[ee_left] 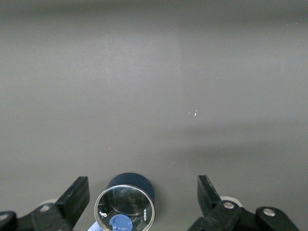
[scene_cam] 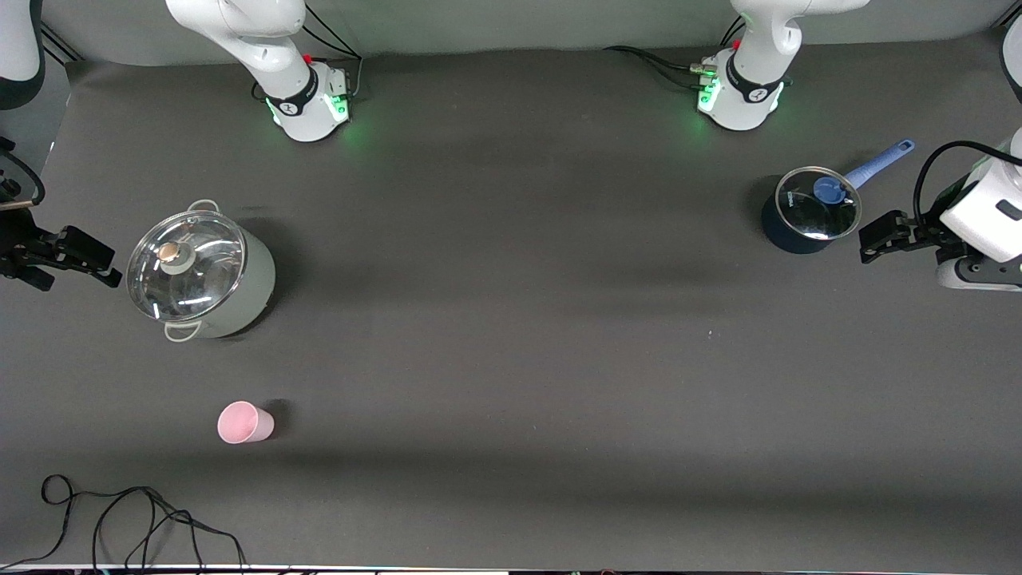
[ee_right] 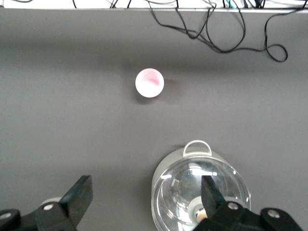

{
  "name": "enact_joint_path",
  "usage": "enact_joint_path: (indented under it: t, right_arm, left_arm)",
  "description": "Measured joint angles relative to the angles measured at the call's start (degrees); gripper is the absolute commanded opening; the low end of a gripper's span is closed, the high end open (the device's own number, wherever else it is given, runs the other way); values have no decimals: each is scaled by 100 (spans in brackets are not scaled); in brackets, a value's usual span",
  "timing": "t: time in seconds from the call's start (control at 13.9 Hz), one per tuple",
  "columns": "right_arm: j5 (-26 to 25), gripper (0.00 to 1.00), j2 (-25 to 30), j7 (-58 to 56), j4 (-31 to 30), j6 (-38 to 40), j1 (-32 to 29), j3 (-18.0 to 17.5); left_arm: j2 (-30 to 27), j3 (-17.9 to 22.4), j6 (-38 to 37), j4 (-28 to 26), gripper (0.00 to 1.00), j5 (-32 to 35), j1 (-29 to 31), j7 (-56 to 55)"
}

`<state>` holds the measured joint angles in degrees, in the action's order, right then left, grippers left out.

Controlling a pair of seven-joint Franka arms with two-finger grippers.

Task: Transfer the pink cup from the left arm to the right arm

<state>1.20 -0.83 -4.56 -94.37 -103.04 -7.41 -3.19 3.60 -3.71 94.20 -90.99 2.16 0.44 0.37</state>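
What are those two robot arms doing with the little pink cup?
Nothing yet. The pink cup stands upright on the table, nearer the front camera than the big pale pot, at the right arm's end. Neither arm holds anything. The right gripper hangs open beside that pot, and the left gripper hangs open by the dark saucepan at the left arm's end. No handover has begun.

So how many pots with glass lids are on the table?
2: the big pale pot sits toward the right arm's end, farther from the camera than the pink cup; the small dark saucepan sits toward the left arm's end.
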Motion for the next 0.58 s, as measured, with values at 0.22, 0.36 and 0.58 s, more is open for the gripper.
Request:
enact_joint_path:
  t: [0.22,0.36,0.58]
  right_arm:
    - [0,100,-3,0,-5,388,1,-26]
    - [0,100,-7,0,-7,462,8,-36]
    - [0,100,-10,-3,-4,475,8,-38]
  left_arm:
    - [0,3,1,0,100,1,0,0]
    - [1,3,1,0,100,2,0,0]
    - [3,3,1,0,100,2,0,1]
